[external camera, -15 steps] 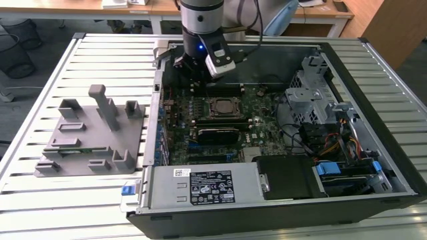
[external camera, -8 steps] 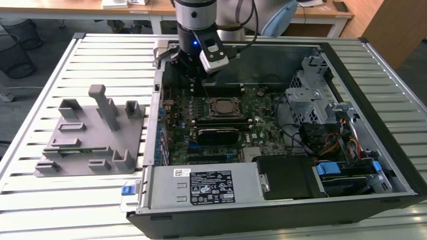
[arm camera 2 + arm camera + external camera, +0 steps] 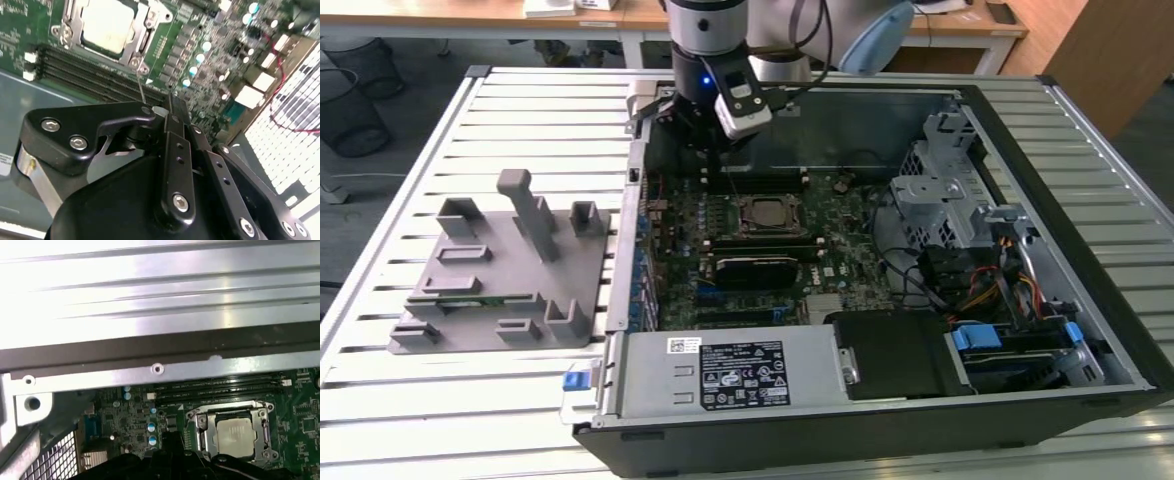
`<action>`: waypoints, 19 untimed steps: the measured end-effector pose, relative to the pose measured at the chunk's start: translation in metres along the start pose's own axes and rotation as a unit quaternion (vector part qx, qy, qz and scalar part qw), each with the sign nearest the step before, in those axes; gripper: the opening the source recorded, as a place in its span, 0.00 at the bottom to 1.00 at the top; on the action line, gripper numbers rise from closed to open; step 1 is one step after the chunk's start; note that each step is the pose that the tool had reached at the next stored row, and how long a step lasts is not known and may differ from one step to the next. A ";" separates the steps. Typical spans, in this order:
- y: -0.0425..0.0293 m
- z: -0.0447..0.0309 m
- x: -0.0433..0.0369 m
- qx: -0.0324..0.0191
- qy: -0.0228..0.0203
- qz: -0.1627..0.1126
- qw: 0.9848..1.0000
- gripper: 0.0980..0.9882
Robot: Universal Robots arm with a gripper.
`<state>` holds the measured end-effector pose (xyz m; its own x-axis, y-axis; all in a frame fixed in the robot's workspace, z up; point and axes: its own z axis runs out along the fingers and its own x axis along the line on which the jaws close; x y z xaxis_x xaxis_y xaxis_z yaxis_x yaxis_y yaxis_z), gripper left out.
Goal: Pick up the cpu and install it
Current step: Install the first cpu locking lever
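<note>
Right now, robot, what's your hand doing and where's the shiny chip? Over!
Gripper empty, above the motherboard beside the socket. Chip sitting in its socket, metal frame around it. Nothing on top of it. Over.

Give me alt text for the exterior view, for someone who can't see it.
A robot arm reaches down into an open computer case lying on a slatted metal table, with the cpu seated in its socket on the green motherboard. A grey plastic fixture sits on the table toward the exterior view's left.
</note>
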<state>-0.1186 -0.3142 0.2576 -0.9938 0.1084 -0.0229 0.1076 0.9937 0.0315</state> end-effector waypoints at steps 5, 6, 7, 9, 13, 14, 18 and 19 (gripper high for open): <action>0.0035 0.0005 0.0004 0.000 0.000 -0.002 1.000 0.01; 0.0036 0.0005 0.0000 0.000 0.000 -0.005 1.000 0.01; 0.0037 0.0006 -0.0009 0.000 0.000 -0.007 1.000 0.01; 0.0041 0.0007 -0.0041 0.000 0.000 -0.011 1.000 0.01; 0.0053 0.0012 -0.0151 -0.001 0.001 -0.016 1.000 0.01; 0.0056 0.0013 -0.0186 -0.001 0.001 -0.017 1.000 0.01; 0.0073 0.0021 -0.0337 -0.001 0.001 -0.021 1.000 0.01; 0.0077 0.0024 -0.0375 -0.001 0.001 -0.023 1.000 0.01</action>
<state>-0.0804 -0.3106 0.2564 -0.9977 0.0633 -0.0227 0.0625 0.9975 0.0322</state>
